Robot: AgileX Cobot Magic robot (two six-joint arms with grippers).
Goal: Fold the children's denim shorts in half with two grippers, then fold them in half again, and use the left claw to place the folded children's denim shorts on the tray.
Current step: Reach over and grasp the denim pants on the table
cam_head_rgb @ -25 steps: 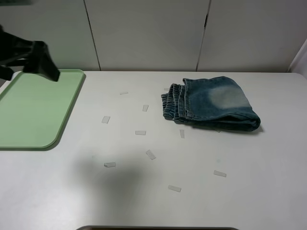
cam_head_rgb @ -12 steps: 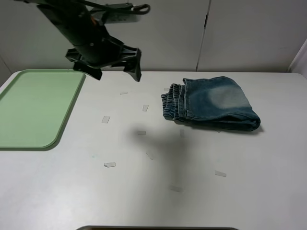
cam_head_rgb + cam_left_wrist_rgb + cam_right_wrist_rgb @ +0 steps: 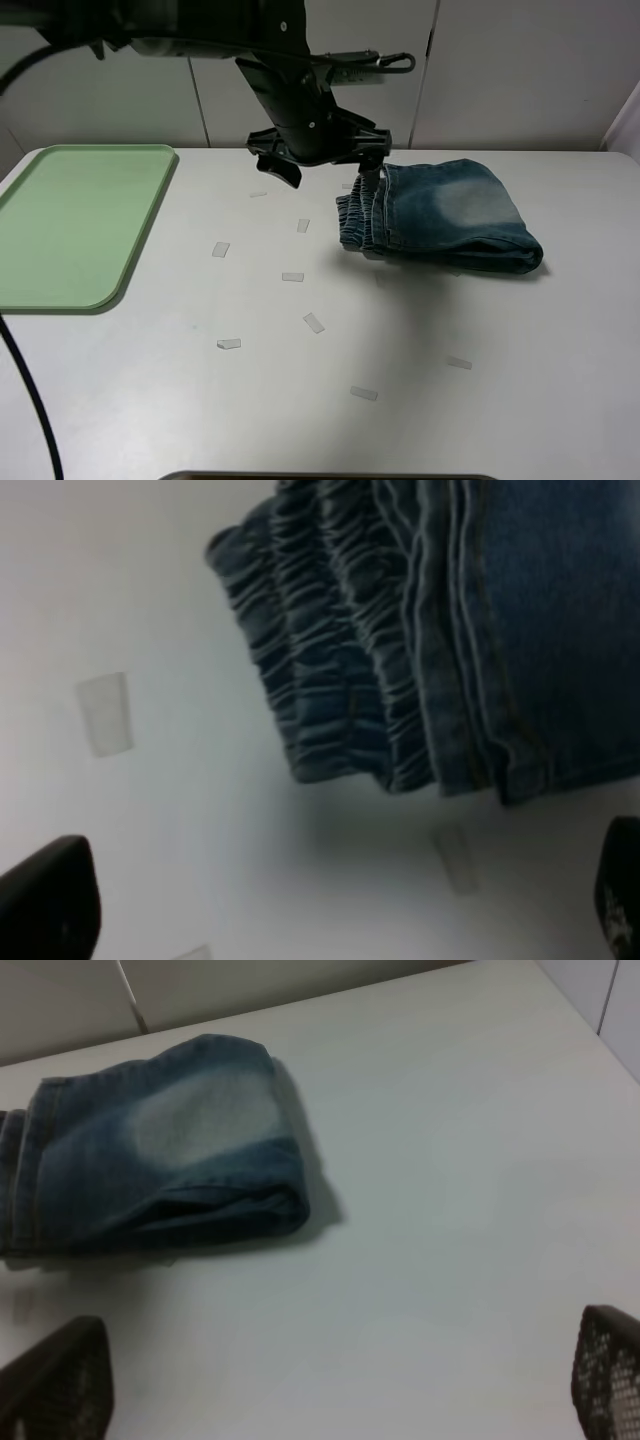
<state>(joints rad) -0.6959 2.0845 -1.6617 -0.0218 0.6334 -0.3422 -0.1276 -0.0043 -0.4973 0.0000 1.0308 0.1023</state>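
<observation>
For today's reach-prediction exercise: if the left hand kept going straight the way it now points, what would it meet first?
Probably the gathered waistband end of the folded denim shorts, which lies between the open left hand fingers; depth is uncertain, so the table beside it is possible.

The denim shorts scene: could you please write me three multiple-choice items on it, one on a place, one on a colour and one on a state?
1. Where do the denim shorts lie?
A. on the tray
B. on the white table, right of centre
C. in a gripper

2. What colour is the tray?
A. pale green
B. red
C. black

3. How does the left gripper stand?
A. shut on the shorts
B. shut and empty
C. open, at the waistband end

Answers: 1 B, the folded shorts rest on the table, far from the tray. 2 A, it shows pale green at the left. 3 C, its fingers are spread and hold nothing.
</observation>
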